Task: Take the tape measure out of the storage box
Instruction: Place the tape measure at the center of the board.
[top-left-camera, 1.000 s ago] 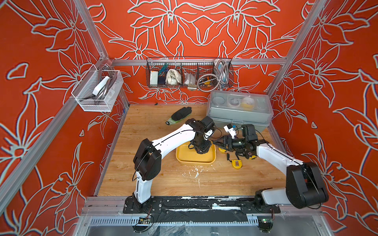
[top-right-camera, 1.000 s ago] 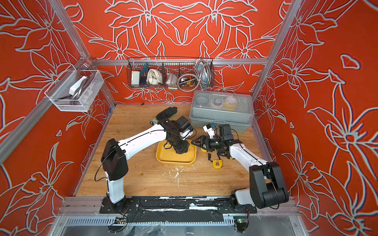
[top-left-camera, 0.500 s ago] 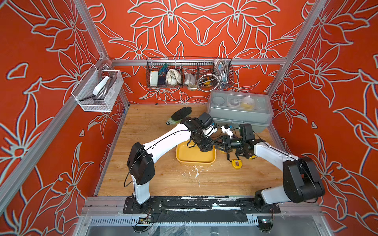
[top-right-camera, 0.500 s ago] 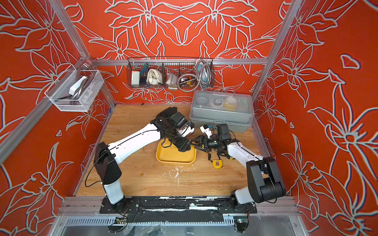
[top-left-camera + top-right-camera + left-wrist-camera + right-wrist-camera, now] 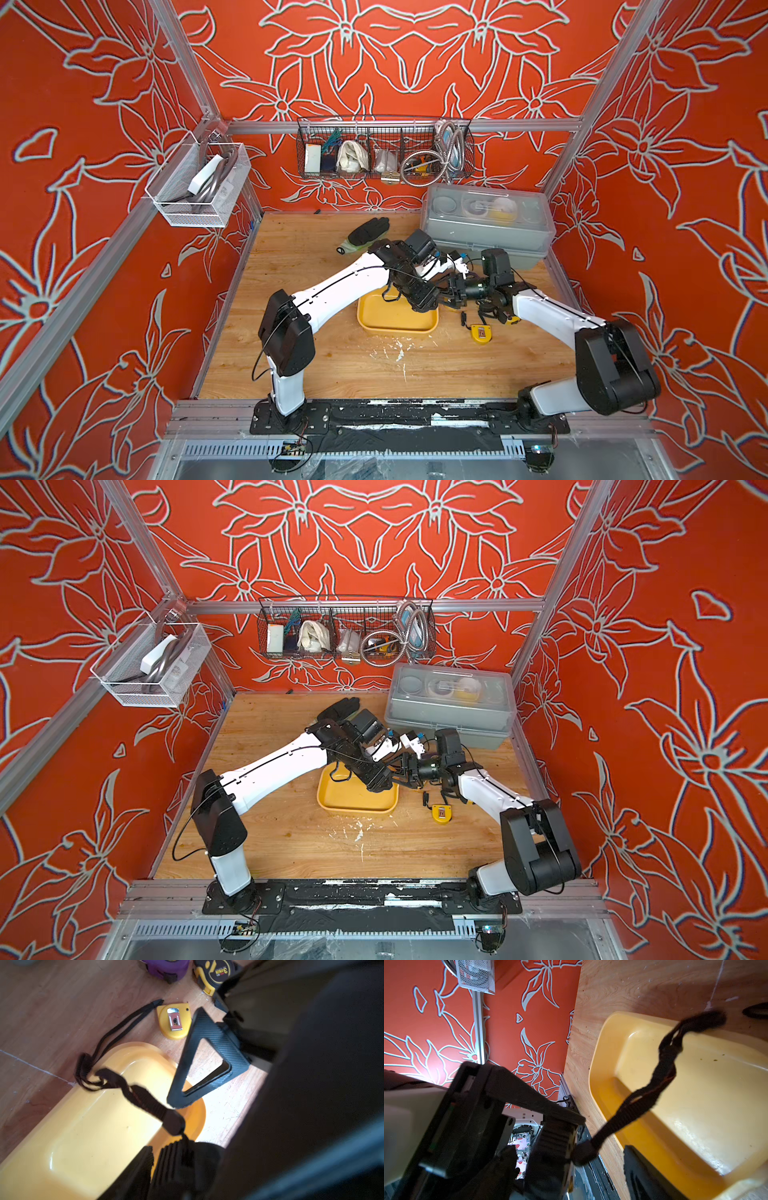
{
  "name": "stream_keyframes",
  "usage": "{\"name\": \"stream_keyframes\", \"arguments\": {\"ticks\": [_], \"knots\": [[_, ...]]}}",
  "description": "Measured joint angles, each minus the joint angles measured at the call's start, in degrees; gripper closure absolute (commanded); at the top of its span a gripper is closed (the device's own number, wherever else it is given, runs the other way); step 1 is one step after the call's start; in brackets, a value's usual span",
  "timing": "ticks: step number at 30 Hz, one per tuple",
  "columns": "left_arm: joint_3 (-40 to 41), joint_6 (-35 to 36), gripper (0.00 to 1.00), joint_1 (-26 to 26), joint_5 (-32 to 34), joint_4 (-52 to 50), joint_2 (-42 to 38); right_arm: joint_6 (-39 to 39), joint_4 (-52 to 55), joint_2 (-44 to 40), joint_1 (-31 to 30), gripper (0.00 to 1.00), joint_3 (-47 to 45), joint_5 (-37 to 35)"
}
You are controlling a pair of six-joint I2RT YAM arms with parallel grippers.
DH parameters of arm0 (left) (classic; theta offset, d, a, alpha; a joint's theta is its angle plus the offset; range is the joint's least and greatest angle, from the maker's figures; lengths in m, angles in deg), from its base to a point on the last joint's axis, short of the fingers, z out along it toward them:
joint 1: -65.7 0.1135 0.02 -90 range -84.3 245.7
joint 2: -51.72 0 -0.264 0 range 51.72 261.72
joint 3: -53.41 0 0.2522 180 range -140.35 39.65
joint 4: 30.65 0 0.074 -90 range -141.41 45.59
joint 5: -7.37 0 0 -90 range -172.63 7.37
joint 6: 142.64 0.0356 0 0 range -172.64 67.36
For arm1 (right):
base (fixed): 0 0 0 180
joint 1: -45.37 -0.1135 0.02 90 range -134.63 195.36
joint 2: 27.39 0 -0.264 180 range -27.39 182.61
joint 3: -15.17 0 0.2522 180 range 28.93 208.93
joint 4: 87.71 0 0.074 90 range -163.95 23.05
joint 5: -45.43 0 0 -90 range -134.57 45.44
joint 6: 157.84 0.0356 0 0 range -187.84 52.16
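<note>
Two grippers are hovering tip to tip at the 2 o'clock corner of the shallow yellow plastic storage box [image 5: 390,318]. My left gripper [image 5: 426,302], jaws partly open, is pinching the black, yellow-edged tape measure [image 5: 570,1147], mostly hidden; its black woven strap [image 5: 141,1095] is dangling over the box. My right gripper [image 5: 451,296] is standing wide, gripping nothing. One small yellow clip-backed tape measure [image 5: 481,333] is lying on the wooden table [image 5: 332,365], 4 o'clock of the box.

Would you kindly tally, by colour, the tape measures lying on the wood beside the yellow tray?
purple tape measure: 1
yellow-and-black tape measure: 1
plain yellow tape measure: 2
Total: 4
</note>
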Motion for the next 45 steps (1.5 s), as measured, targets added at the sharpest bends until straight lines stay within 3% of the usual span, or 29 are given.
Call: {"name": "stream_keyframes", "arguments": {"ticks": [3,14,22,26,30,34,37,45], "knots": [[-1.11,0.26,0.50,-0.66,-0.07,-0.04,0.85,1.16,-0.31,-0.31,-0.02,0.27,0.00,0.35],[-2.36,0.35,0.50,-1.44,1.77,-0.81,1.84,3.23,-0.22,-0.22,-1.40,0.63,0.04,0.68],[-2.47,-0.11,0.49,-2.01,4.59,-1.09,2.14,3.65,-0.59,-0.04,-1.60,0.77,0.04,-0.31],[-2.45,-0.09,0.44,-2.12,5.11,-1.18,2.19,3.52,-0.59,0.20,-1.66,0.78,0.04,-0.37],[-2.19,-0.11,0.32,-2.14,5.66,-1.22,2.43,3.56,-1.03,1.22,-1.73,0.80,0.04,-0.33],[-1.79,-0.11,0.10,-2.08,7.48,-0.55,2.54,4.57,-2.49,3.45,-2.56,0.80,-0.09,-0.13],[-1.84,-0.55,0.02,-0.92,7.98,-0.83,2.36,5.22,-2.84,4.92,-2.73,0.80,-0.48,-0.24],[4.70,-4.81,0.00,7.17,9.09,3.30,-7.54,7.17,-4.33,3.65,2.40,0.81,-1.33,-0.13]]}}
